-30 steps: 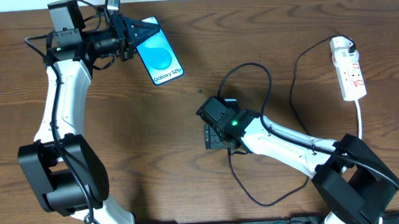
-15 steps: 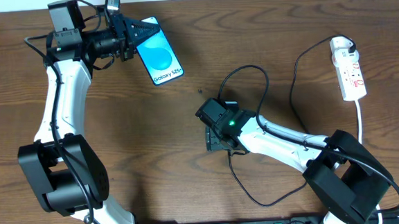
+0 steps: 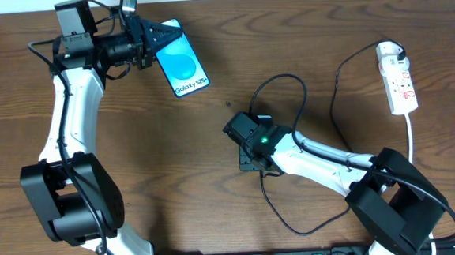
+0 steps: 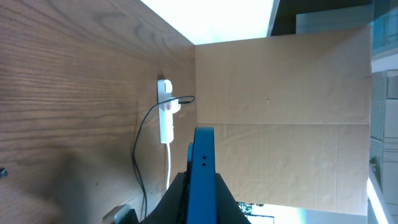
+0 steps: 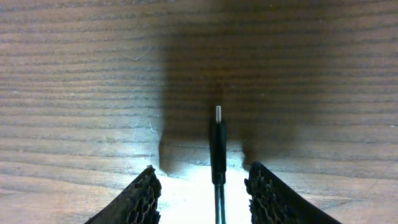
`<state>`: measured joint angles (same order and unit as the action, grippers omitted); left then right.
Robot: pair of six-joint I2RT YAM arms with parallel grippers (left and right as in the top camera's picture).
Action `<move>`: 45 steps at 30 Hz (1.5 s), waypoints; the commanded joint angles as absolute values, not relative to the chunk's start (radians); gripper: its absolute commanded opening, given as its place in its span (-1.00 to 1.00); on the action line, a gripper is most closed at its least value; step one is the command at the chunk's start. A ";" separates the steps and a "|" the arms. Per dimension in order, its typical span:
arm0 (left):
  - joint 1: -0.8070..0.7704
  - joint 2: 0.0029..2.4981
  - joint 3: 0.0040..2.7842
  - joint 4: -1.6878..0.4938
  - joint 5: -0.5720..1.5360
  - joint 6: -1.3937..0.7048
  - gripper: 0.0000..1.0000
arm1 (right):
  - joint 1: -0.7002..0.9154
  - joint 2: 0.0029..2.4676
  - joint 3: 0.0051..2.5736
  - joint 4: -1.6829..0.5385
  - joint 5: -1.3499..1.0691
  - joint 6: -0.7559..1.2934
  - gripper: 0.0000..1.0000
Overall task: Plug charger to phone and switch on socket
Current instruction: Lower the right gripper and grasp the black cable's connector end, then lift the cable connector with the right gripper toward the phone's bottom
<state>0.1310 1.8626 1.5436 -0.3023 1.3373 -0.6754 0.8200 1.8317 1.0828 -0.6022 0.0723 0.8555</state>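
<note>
Right gripper (image 5: 202, 179): fingers apart, straddling the charger (image 5: 217, 149) tip. The tip lies on the table (image 3: 173, 147) between them and touches neither.

In my judgement I should close squarely on the black plug body behind the metal tip, so that it cannot twist.

Left gripper (image 3: 152, 42): clamped on the phone (image 3: 181, 63), well apart from the right gripper.

The socket (image 3: 399, 81) lies far ahead of the left gripper. The cable loops close behind the right gripper and may drag or snag.

light bright, even; shadow dark around charger (image 5: 217, 149); glare white beneath it; left-wrist top blown out
</note>
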 commanded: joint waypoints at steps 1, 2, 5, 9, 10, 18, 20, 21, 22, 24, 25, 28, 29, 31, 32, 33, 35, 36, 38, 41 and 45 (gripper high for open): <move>0.136 1.835 1.542 -0.297 1.380 -0.662 -0.85 | 0.823 1.848 1.077 -0.598 0.099 0.860 -0.15; 0.136 1.835 1.542 -0.297 1.380 -0.662 -0.85 | 0.823 1.853 1.077 -0.597 0.099 0.861 -0.15; 0.136 1.835 1.542 -0.297 1.380 -0.662 -0.85 | 0.820 1.865 1.077 -0.595 0.098 0.868 -0.15; 0.136 1.835 1.542 -0.297 1.380 -0.662 -0.86 | 0.819 1.865 1.077 -0.594 0.098 0.868 -0.16; 0.136 1.835 1.542 -0.297 1.380 -0.662 -0.85 | 0.819 1.866 1.077 -0.594 0.098 0.867 -0.16; 0.136 1.835 1.542 -0.298 1.380 -0.662 -0.85 | 0.819 1.866 1.077 -0.594 0.098 0.868 -0.74; 0.136 1.835 1.542 -0.298 1.380 -0.662 -0.85 | 0.819 1.866 1.077 -0.595 0.098 0.868 -0.89; 0.136 1.835 1.542 -0.298 1.380 -0.662 -0.86 | 0.819 1.866 1.077 -0.595 0.098 0.868 -0.97; 0.136 1.835 1.542 -0.298 1.380 -0.662 -0.85 | 0.819 1.866 1.078 -0.595 0.098 0.868 -0.98; 0.136 1.835 1.542 -0.298 1.380 -0.662 -0.85 | 0.817 1.865 1.078 -0.594 0.094 0.868 -0.98; 0.136 1.835 1.542 -0.298 1.380 -0.662 -0.85 | 0.815 1.865 1.078 -0.594 0.086 0.867 -0.98; 0.136 1.835 1.542 -0.298 1.380 -0.662 -0.85 | 0.786 1.863 1.080 -0.583 -0.022 0.847 -0.98; 0.136 1.835 1.542 -0.298 1.380 -0.662 -0.86 | 0.772 1.863 1.080 -0.567 -0.082 0.814 -0.98; 0.136 1.835 1.542 -0.297 1.380 -0.662 -0.85 | 0.739 1.863 1.080 -0.519 -0.245 0.722 -0.98; 0.136 1.835 1.542 -0.297 1.380 -0.662 -0.85 | 0.723 1.863 1.080 -0.494 -0.322 0.691 -0.98; 0.136 1.835 1.542 -0.297 1.380 -0.662 -0.85 | 0.704 1.863 1.080 -0.459 -0.413 0.662 -0.98; 0.136 1.835 1.542 -0.297 1.380 -0.662 -0.86 | 0.672 1.863 1.080 -0.387 -0.579 0.617 -0.98; 0.136 1.835 1.542 -0.297 1.380 -0.662 -0.86 | 0.660 1.863 1.080 -0.356 -0.643 0.608 -0.98; 0.136 1.835 1.542 -0.297 1.380 -0.662 -0.85 | 0.638 1.863 1.080 -0.296 -0.752 0.604 -0.98; 0.144 1.835 1.542 -0.297 1.381 -0.666 -0.85 | 0.612 1.863 1.080 -0.219 -0.875 0.605 -0.98; 0.165 1.835 1.542 -0.296 1.409 -0.667 -0.85 | 0.593 1.863 1.080 -0.121 -1.013 0.624 -0.98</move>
<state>0.1402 1.8626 1.5436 -0.3023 1.3464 -0.6754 0.6102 1.8523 1.0813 -0.1619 -0.7895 0.6388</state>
